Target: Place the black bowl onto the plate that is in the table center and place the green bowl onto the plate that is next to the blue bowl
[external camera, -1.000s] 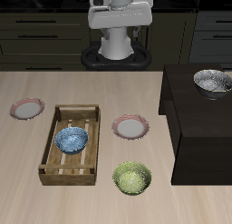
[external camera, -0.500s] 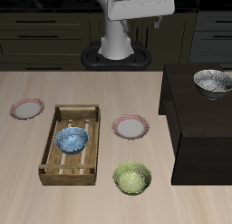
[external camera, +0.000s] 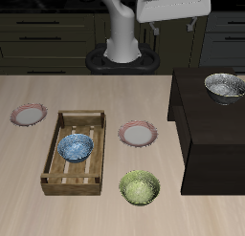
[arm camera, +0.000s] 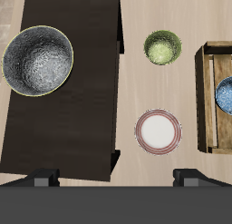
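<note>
Black bowl (arm camera: 37, 62) whole only from the wrist, gripper (arm camera: 116, 178) above, apparently wide apart, empty.

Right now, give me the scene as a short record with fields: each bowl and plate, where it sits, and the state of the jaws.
black bowl: on the dark raised block, untouched
green bowl: on the table, near its front edge
blue bowl: inside the wooden tray
center plate: bare, between tray and block
second plate: bare, beside the tray's far side
gripper: high above the table, holding nothing; jaws' spread unclear
task progress: neither bowl placed yet
</note>
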You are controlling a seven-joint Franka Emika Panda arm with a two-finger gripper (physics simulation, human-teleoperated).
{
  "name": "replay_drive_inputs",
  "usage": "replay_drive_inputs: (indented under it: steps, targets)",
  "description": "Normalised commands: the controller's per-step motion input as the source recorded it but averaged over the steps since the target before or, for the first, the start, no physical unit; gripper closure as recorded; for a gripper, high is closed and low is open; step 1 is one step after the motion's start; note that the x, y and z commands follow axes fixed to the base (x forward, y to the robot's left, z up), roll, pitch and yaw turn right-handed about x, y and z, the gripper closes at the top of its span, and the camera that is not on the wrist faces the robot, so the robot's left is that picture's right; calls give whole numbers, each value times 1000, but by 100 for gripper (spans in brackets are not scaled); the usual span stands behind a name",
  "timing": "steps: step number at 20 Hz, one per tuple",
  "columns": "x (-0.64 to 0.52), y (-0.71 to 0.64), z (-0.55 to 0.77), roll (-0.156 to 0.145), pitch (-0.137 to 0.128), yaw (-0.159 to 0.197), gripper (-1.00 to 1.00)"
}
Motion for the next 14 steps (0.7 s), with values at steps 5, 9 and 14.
replay_drive_inputs:
  steps: [5, 9, 14]
  targets:
    - [496, 342, -45, 16, 32, -47, -100]
    - [554, 238, -50, -41, 37, -42, -100]
    - [344, 89, -25, -35, 5, -19, -100]
